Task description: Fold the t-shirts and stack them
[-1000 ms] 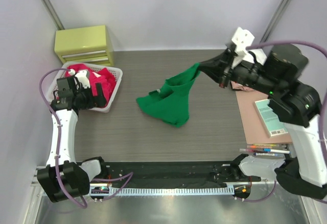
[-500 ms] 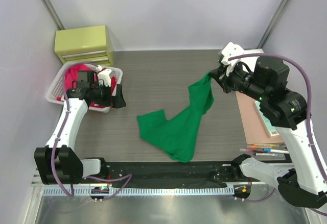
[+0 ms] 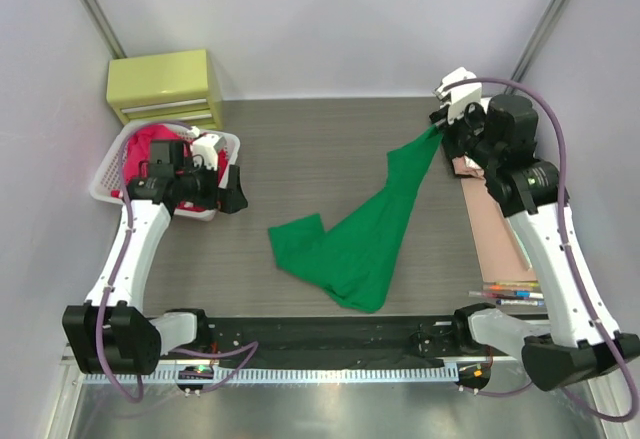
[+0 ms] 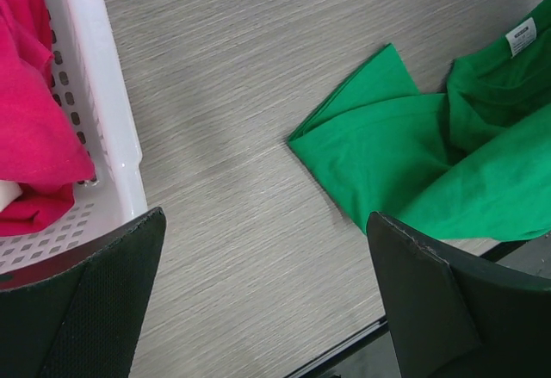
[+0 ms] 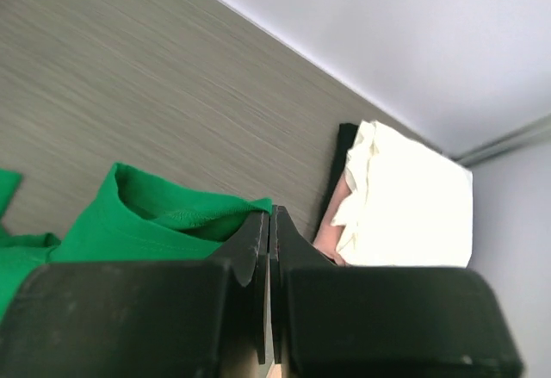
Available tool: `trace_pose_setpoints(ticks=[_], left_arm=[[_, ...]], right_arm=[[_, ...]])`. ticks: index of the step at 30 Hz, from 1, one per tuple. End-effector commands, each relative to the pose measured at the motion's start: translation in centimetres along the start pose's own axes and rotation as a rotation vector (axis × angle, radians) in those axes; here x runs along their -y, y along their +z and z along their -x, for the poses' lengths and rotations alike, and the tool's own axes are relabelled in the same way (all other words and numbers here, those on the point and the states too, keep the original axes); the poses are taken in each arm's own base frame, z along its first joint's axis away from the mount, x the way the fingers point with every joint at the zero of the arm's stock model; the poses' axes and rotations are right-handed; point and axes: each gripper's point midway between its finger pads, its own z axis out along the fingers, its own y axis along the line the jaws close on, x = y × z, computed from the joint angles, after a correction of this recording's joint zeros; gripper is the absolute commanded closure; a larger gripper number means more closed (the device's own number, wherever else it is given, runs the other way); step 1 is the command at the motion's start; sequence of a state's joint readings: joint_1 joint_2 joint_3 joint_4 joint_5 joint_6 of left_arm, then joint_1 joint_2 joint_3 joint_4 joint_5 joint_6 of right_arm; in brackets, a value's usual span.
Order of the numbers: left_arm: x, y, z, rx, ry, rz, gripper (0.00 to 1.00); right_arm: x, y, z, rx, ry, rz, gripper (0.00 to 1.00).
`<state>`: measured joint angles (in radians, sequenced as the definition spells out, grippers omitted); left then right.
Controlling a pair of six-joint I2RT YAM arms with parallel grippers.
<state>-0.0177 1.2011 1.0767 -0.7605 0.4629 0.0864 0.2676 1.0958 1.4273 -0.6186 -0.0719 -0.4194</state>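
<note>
A bright green cloth t-shirt [image 3: 360, 249] is gripped at one edge by the right gripper [image 3: 437, 131], whose jaws are pressed tight together on a fold of the fabric, as is seen close up in the right wrist view [image 5: 269, 214]. The pinched edge is held up over the far right part of the grey wood-grain table [image 3: 300, 149]. From there the shirt is drawn out in a long band toward the middle of the table, where the rest of it lies rumpled, with one sleeve spread out to the left. A small white neck label [image 4: 521, 35] is seen on it in the left wrist view.

The left gripper [image 3: 232, 187] is held with its jaws spread wide and nothing between them. It is placed just beside the right side of a white slatted plastic basket [image 3: 105, 184], between the basket and the green shirt, and apart from the shirt. Red and magenta cloth shirts [image 3: 150, 144] are heaped inside the basket.

Behind the right gripper, near the far right corner, a stack of folded cloth [image 5: 405, 197] is seen, white on top with pale pink and black beneath.
</note>
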Motion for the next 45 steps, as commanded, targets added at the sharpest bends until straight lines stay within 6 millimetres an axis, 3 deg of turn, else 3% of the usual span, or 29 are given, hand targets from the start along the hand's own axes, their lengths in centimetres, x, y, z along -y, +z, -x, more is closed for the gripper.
trace_pose_setpoints(ticks=[1,2,3,4,6,7,9,10,14,18,20,22,24,27,28,31,32,34,35,36,39,43,45], left_arm=[[-0.2,-0.4,0.4,0.033,0.017,0.032,0.0],[-0.4,-0.4,0.3,0.029,0.019,0.038,0.0],[-0.3,-0.4,0.3,0.03,0.022,0.035,0.0],[-0.3,-0.4,0.3,0.028,0.02,0.033,0.0],[-0.2,-0.4,0.2,0.03,0.02,0.029,0.0],[-0.2,-0.4,0.1,0.027,0.019,0.03,0.0],[-0.2,-0.5,0.2,0.032,0.022,0.032,0.0],[-0.2,-0.5,0.2,0.032,0.022,0.032,0.0],[-0.3,-0.3,-0.2,0.023,0.017,0.031,0.0],[-0.4,0.0,-0.5,0.01,0.018,0.027,0.0],[-0.5,0.1,-0.7,0.005,0.018,0.032,0.0],[-0.6,0.3,-0.9,-0.005,0.02,0.034,0.0],[-0.8,0.5,-1.1,-0.014,0.017,0.037,0.0],[-1.0,0.9,-1.4,-0.032,0.01,0.038,0.0],[-0.8,1.1,-1.6,-0.045,0.009,0.03,0.0],[0.8,2.3,-2.2,-0.111,0.006,-0.04,0.0],[2.9,2.2,-1.9,-0.127,-0.025,-0.148,0.0],[4.9,3.6,-2.2,-0.201,-0.079,-0.28,0.0],[6.5,3.5,-1.3,-0.201,-0.095,-0.373,0.0],[6.9,4.4,-1.5,-0.242,-0.12,-0.409,0.0],[9.8,5.4,-1.1,-0.294,-0.113,-0.526,0.0],[12.8,8.4,-3.5,-0.443,-0.119,-0.638,0.0],[13.4,9.1,-3.8,-0.474,-0.133,-0.671,0.0]], right_arm=[[5.8,2.7,-1.8,0.009,0.072,-0.146,0.99],[7.1,3.2,-3.0,-0.012,0.095,-0.167,0.99],[7.9,5.0,-4.4,-0.034,0.133,-0.161,0.99],[11.1,4.9,-6.5,-0.065,0.178,-0.212,0.99],[14.1,5.8,-8.1,-0.08,0.229,-0.235,0.99],[16.1,6.6,-10.9,-0.125,0.289,-0.247,0.99],[18.4,7.1,-12.3,-0.146,0.307,-0.277,0.99],[19.4,7.7,-14.3,-0.187,0.315,-0.296,0.99],[20.8,8.6,-16.4,-0.232,0.306,-0.321,0.99],[21.2,9.4,-17.5,-0.245,0.31,-0.329,0.99],[21.2,9.4,-17.7,-0.239,0.306,-0.335,0.82],[21.2,9.2,-17.3,-0.225,0.301,-0.339,0.56],[20.9,8.3,-16.1,-0.195,0.291,-0.34,0.47],[20.1,6.2,-14.4,-0.162,0.251,-0.345,0.27],[19.9,4.6,-12.5,-0.127,0.216,-0.361,0.2],[18.8,1.7,-11.4,-0.123,0.17,-0.394,0.15],[18.4,1.2,-11.6,-0.13,0.165,-0.394,0.15],[16.9,0.7,-13.1,-0.16,0.152,-0.377,0.15],[16.6,-0.2,-12.8,-0.151,0.146,-0.394,0.15],[16.1,-0.3,-13.7,-0.166,0.151,-0.394,0.15],[15.6,-1.3,-13.7,-0.162,0.155,-0.414,0.15],[15.1,-1.6,-13.7,-0.152,0.186,-0.42,0.15],[15.0,-1.5,-14.0,-0.156,0.199,-0.421,0.15]])
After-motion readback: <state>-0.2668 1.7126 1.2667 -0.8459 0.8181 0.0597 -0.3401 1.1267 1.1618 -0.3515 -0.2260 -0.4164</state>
